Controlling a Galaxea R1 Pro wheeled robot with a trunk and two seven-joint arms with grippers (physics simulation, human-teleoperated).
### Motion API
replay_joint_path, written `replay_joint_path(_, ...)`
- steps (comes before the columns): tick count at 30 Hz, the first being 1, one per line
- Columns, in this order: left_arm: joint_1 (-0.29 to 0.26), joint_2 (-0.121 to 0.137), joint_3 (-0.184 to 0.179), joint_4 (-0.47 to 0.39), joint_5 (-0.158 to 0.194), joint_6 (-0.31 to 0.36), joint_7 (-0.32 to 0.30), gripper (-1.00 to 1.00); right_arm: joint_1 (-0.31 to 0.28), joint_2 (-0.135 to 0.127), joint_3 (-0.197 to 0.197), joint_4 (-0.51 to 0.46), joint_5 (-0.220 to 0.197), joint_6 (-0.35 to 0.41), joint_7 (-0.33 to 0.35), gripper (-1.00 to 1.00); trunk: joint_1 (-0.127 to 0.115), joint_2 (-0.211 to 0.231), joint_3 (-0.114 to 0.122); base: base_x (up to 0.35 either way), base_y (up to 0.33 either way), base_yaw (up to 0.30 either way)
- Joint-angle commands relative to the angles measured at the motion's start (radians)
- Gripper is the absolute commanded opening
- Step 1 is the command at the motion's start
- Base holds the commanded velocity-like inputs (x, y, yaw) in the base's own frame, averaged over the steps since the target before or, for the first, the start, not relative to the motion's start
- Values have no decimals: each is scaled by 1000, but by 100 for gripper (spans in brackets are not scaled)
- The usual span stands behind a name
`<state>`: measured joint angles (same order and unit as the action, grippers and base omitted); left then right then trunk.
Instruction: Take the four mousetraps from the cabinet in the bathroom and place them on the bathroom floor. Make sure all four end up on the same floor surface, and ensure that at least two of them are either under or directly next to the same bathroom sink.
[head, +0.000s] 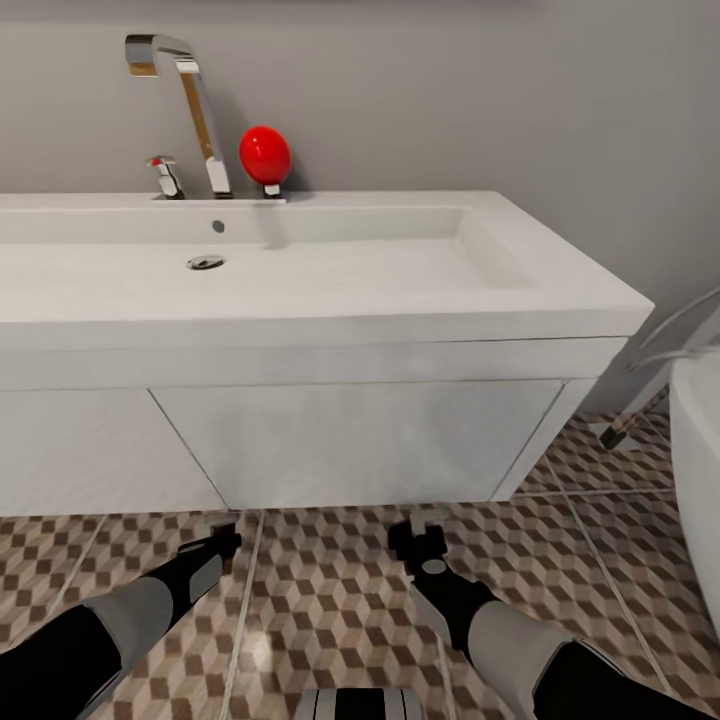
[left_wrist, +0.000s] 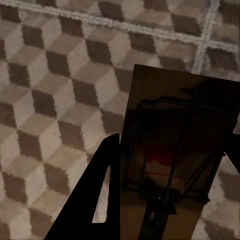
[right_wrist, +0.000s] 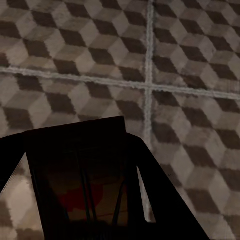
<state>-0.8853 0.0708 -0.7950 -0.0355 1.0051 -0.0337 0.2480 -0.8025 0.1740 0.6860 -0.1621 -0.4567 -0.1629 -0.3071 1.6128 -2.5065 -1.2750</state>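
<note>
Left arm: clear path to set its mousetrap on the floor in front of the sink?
Probably yes. The left end effector hangs low over bare floor just in front of the vanity under the sink, shut on a mousetrap. The left wrist view shows nothing on the tiles beneath it.

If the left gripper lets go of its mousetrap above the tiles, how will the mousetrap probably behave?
The mousetrap looks like a flat, stiff wooden slab, so it would probably land flat, not roll. Its thin wire parts may snag or snap. The left gripper holds it over the bathroom floor.
</note>
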Motion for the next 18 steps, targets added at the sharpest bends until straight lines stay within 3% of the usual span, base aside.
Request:
replay_joint_path(1,0,0,-9,-3,6,1,10,-100,-20,0,35,-60,10,2,-1,-100,0,0,-1,262,0,0)
replay_joint_path(5,1,0,-9,-5,7,0,8,-100,-19,0,36,-55,7,15,-4,-100,0,0,-1,114,0,0)
replay_joint_path(11,1,0,-9,-5,6,0,8,-100,-18,0,37,-45,3,134,-10,-100,0,0,-1,7,0,0)
replay_joint_path(18,1,0,-9,-3,8,0,10,-100,-18,0,34,16,0,144,-12,-100,0,0,-1,0,0,0)
